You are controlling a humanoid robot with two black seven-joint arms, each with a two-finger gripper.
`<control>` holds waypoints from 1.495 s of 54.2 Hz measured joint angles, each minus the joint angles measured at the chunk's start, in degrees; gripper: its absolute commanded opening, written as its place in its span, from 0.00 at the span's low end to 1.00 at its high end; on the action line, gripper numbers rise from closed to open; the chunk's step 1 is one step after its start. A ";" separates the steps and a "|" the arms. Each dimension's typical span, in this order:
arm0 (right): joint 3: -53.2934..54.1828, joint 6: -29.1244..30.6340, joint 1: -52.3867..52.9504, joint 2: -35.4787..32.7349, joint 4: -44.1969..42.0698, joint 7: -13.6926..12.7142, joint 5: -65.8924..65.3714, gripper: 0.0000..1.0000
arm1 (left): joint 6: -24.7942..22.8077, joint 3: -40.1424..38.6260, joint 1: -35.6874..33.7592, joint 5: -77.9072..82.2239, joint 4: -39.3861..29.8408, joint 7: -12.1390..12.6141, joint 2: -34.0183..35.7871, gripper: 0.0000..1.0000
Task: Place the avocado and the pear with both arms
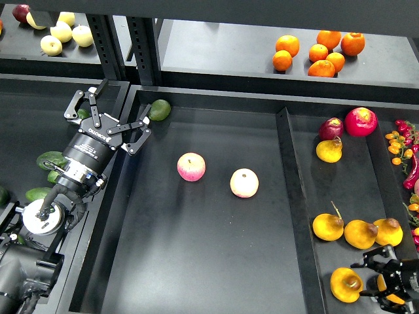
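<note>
A green avocado (159, 109) lies in the far left corner of the middle tray (196, 261). My left gripper (108, 118) hangs just left of it, over the tray's left wall, open and empty. Darker pointed avocados (51, 159) lie in the left bin under my left arm. An orange-yellow pear (346, 284) with a brownish sunken end lies in the right tray (353, 190) at the near end. My right gripper (374, 282) is just right of it, open, not touching it.
Two pink-and-yellow apples (191, 167) (244, 182) lie mid-tray. More yellow pears (360, 232), a yellow fruit (329, 150) and red fruits (361, 121) share the right tray. Oranges (319, 51) and pale apples (62, 33) sit on the back shelf. Small peppers (406, 140) lie at far right.
</note>
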 measured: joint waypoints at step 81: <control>38.09 -1.67 9.68 47.42 -4.37 20.03 0.77 0.92 | -0.01 0.28 -0.66 -0.01 -2.85 -0.62 0.00 1.00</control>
